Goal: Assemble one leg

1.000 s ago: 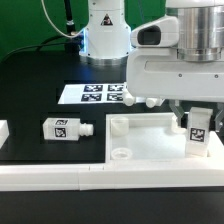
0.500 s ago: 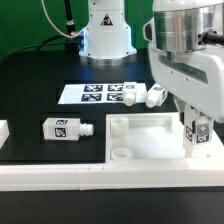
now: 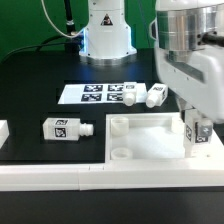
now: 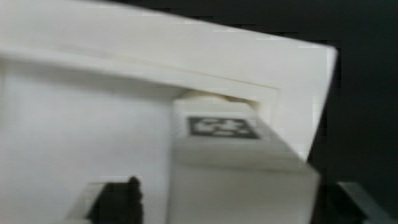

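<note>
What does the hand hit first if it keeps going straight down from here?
Likely nothing new: the hand is shut on an upright leg, whose lower end already appears seated at a corner of the white tray-like piece. That piece would take the push. Depth unclear.

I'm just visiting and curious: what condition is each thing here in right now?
hand: closed on a leg
held leg: upright at the tray's corner
tray: flat, holes up
loose leg: lying on its side
far legs: lying beside the marker board
</note>
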`<state>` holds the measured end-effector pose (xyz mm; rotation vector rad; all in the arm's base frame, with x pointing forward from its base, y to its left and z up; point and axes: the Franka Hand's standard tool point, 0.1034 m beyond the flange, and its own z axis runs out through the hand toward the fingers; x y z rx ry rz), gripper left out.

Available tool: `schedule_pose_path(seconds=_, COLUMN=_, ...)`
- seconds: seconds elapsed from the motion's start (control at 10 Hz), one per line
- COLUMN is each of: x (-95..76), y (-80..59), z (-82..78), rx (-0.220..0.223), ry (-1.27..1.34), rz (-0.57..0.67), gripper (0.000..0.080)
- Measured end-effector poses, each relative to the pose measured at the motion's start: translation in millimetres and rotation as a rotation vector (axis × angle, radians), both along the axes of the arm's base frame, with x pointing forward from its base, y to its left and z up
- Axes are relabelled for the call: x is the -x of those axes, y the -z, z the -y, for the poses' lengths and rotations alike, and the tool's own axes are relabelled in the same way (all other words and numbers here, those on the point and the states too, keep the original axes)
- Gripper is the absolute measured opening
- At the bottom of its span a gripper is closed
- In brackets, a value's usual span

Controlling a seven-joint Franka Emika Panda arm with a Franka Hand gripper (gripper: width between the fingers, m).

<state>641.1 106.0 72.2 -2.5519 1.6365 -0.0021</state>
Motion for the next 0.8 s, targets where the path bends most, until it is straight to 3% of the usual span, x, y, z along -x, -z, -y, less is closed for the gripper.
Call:
schedule_pose_path(seconds=0.1, x=1.4, y=0.9, z=-5.0, rx=0.008, ry=-0.184, rz=-0.016, gripper=0.0508)
schedule_pose_path(seconds=0.2, x=3.1, y=2.6, z=-9.0, rx=0.007, ry=-0.254, rz=-0.019, gripper=0.0629)
schedule_pose_path(seconds=0.5, x=2.5, y=2.6, z=-6.8, rx=0.016, ry=-0.423, rz=-0.002, gripper=0.0646)
schedule_pose_path(seconds=0.7, x=3.0, y=4.4, z=-8.3, rx=0.086, ry=-0.919, rz=0.022, gripper=0.0649)
schedule_pose_path(seconds=0.8, x=4.0, y=7.4, z=-13.2, rx=0.094, ry=-1.049, rz=0.024, gripper=0.0649)
